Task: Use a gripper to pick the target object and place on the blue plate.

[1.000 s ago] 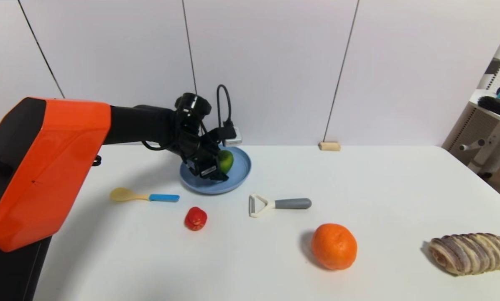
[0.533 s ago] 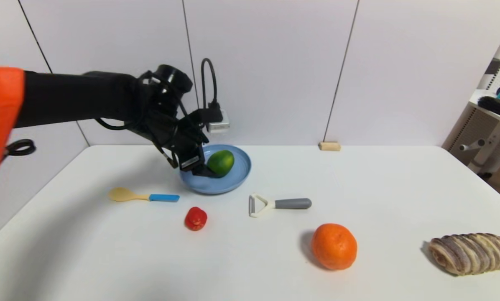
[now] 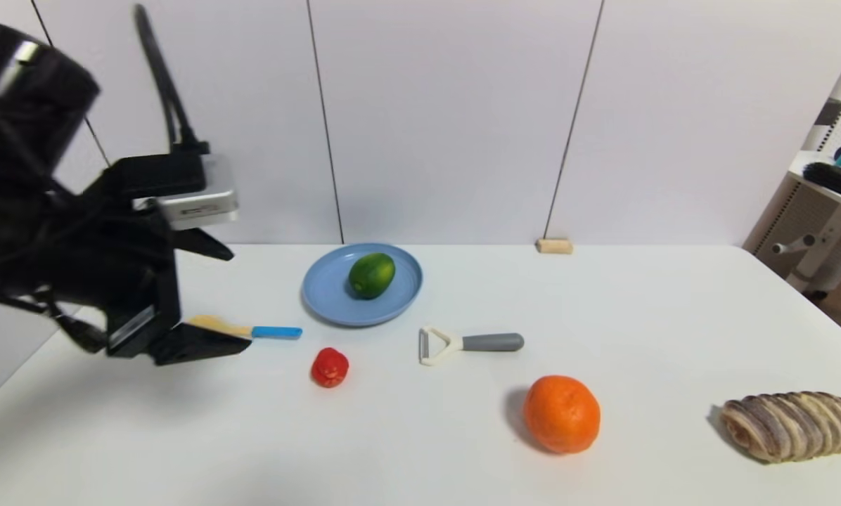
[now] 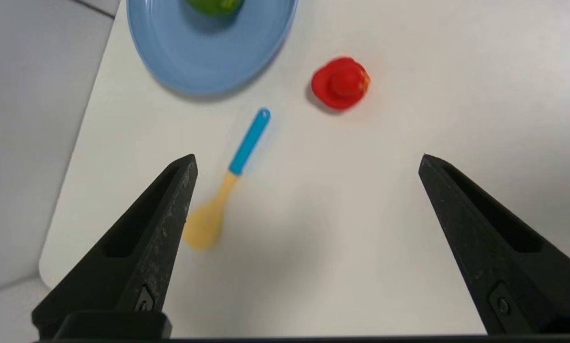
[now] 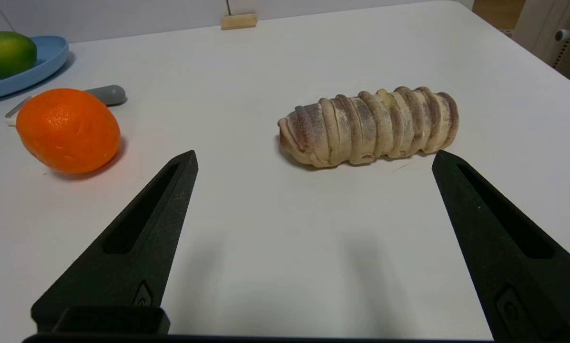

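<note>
One round orange fruit (image 3: 562,414) and, to its right, one oblong, ridged, cream-and-brown roll (image 3: 794,427) are seen nearest on the white table (image 3: 638,302). The black right gripper (image 5: 316,152) is shown only by its own wrist camera, held close to the roll with its fingers spread wide and nothing pinched. Farther back, one small, lumpy red piece (image 3: 330,367) is set left of the orange fruit. Above the table's left side, the black left gripper (image 3: 240,301), with a silver-grey box (image 3: 199,200) on top, is held with its fingers spread apart and nothing between them. One yellow spoon with a blue handle (image 3: 276,332) is partly hidden behind it; one white Y-shaped peeler with a grey handle (image 3: 492,342) is laid to the right of the spoon. Beyond these, one round, shallow, light blue plastic plate (image 3: 325,296) is placed toward the back edge. Inside its raised rim, one oval, mottled green fruit (image 3: 372,275) is contained, well apart from both grippers. Farther right, one small pale wooden block (image 3: 555,246) is seen by the white wall panels (image 3: 456,119).
</note>
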You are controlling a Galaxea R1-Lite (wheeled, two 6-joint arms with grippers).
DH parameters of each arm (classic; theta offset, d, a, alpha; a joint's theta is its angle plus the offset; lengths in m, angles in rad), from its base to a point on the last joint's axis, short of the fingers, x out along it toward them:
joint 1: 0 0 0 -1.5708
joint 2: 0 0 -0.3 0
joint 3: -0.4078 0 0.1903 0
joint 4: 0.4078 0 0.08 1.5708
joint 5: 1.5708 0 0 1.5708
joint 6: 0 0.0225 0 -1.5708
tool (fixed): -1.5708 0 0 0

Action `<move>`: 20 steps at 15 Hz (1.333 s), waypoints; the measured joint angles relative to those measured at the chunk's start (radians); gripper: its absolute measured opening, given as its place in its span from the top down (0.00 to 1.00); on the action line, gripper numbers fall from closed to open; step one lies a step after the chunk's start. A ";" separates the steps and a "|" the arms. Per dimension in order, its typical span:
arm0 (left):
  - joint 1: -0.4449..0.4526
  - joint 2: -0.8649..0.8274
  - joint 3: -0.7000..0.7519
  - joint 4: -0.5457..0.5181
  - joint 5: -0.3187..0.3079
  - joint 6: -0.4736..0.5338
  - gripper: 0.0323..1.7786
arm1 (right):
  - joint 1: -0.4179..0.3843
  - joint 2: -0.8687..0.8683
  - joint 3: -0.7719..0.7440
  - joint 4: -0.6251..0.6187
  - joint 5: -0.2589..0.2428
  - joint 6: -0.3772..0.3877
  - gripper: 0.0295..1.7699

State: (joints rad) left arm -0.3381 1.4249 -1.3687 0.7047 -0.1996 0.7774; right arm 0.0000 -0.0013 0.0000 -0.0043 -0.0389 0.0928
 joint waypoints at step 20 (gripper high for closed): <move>0.289 -1.138 1.200 -0.819 0.191 -0.542 0.05 | 0.000 0.000 0.000 0.000 0.000 0.000 0.04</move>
State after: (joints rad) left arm -0.0496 0.2866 -0.1683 -0.1145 -0.0089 0.2357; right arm 0.0000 -0.0013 0.0000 -0.0038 -0.0385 0.0928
